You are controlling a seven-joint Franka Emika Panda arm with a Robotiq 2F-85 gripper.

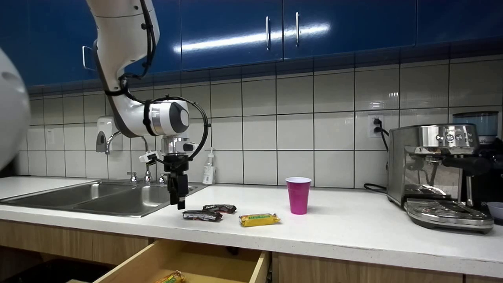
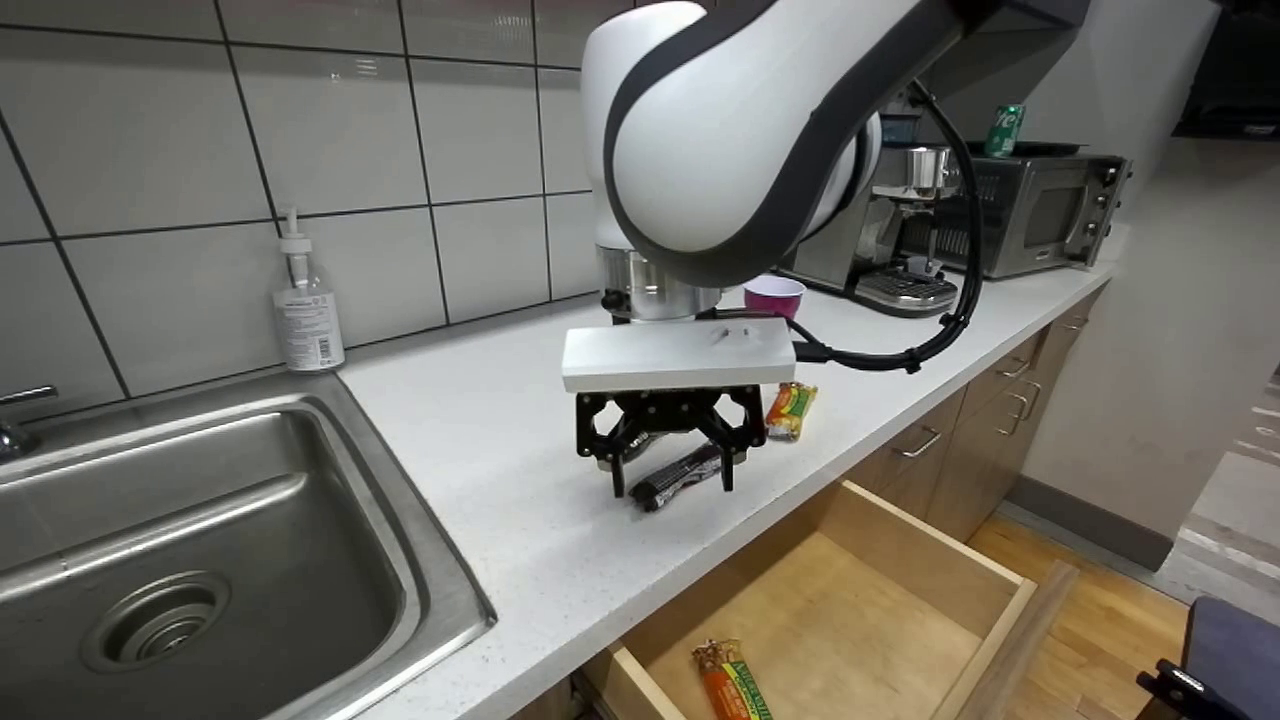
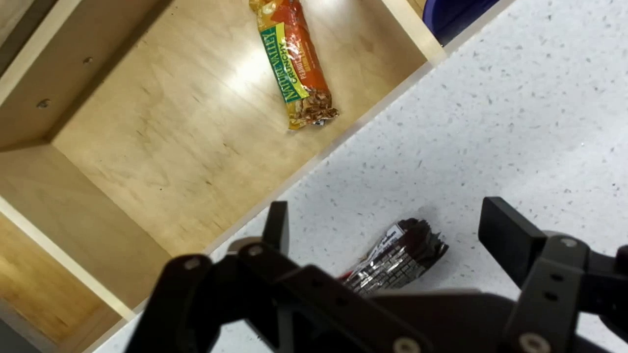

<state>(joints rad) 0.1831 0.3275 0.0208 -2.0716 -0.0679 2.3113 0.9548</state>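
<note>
in an exterior view, the black two-fingered end effector points straight down over the white counter, near the right rim of the stainless-steel double sink. just beside its tips, near the counter's front edge, lies a slim dark-brown bar in shiny foil. it is flat, its long axis nearly parallel to that edge: one end faces the sink, the other the yellow-wrapped bar with a green label. a similar dark foil bar lies just behind it, farther from the edge.

in an exterior view, the fingers stand spread wide, and the slim dark-brown bar shows between and beyond them. it slants with the counter's front edge, blackish end toward the sink, the rest grey and patterned. below the edge, a pale wooden drawer stands pulled out, holding an orange, yellow and green wrapped bar.

in the wrist view, the fingers are likewise far apart, with the slim dark-brown bar seen in the gap. the visible end is ragged, crimped and dark brown, pointing to the upper right, roughly along the counter's front edge. next to it the glossy foil carries a silver brick-like pattern, a small white printed patch and a bit of red; the other end is hidden behind the end effector.
</note>
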